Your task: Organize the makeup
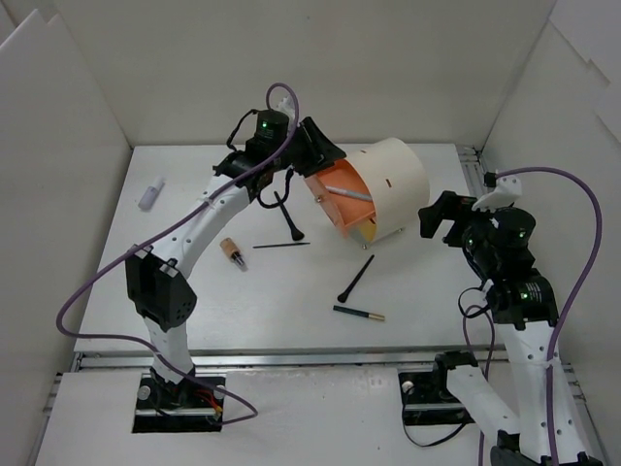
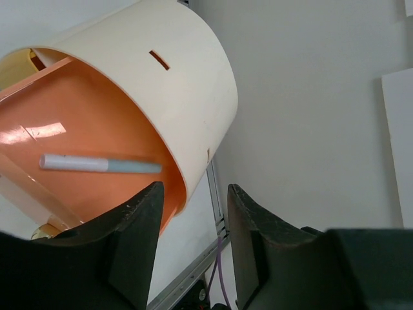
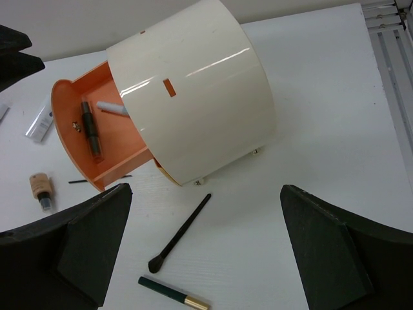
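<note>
The pale slim pen (image 2: 97, 165) lies in the open orange drawer (image 2: 84, 123) of the cream cylinder (image 1: 388, 180). My left gripper (image 2: 193, 190) is open and empty just above the drawer's rim; in the top view it (image 1: 325, 157) hangs over the drawer's far left. My right gripper (image 3: 205, 194) is wide open and empty, right of the cylinder (image 1: 434, 221). On the table lie a black brush (image 3: 179, 234), the dark gold-ended pencil (image 3: 173, 294), the stubby tan bottle (image 1: 233, 253), another black brush (image 1: 291, 221), a thin black stick (image 1: 281, 245) and the white tube (image 1: 150, 193).
Only the pale pen lies in the orange drawer. White walls enclose the table on the left, back and right. A metal rail (image 1: 471, 165) runs along the right edge.
</note>
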Controlling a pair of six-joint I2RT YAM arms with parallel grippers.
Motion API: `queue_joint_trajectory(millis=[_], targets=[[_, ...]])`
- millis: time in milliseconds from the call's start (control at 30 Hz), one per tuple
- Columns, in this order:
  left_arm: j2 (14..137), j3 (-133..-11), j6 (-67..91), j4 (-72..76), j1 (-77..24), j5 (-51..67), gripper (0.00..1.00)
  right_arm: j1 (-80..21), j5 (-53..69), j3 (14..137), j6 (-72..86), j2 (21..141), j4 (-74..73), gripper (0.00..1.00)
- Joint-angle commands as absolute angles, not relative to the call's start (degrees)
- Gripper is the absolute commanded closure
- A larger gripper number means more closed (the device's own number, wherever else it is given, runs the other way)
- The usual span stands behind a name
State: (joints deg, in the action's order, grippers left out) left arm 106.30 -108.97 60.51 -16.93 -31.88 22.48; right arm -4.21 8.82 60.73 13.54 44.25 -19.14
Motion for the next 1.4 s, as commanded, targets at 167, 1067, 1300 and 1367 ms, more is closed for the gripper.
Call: queue_joint_trajectory(millis=[167,1067,1300,1367], targets=[[100.12,-115.48,53.98,-19.15,-32.96,21.27,0.54,-4.48,18.42,59.24,10.2,44.3,-18.98,0.07],[69.26,-86.31,26.72,-40.16,-16.62,3.86,0.0,-32.07,12.14,38.41,21.7,65.56,-16.79,0.25],[67.77,-84.38,26.54,-41.22,-16.08,3.78,0.0,-39.37,6.6,35.07,24.69,72.77,-10.64,0.25],[67.33,-83.85,26.63,-41.31,-15.56,3.52,0.0,-39.9,6.07,34.37,24.96,74.52,-8.97,0.25]])
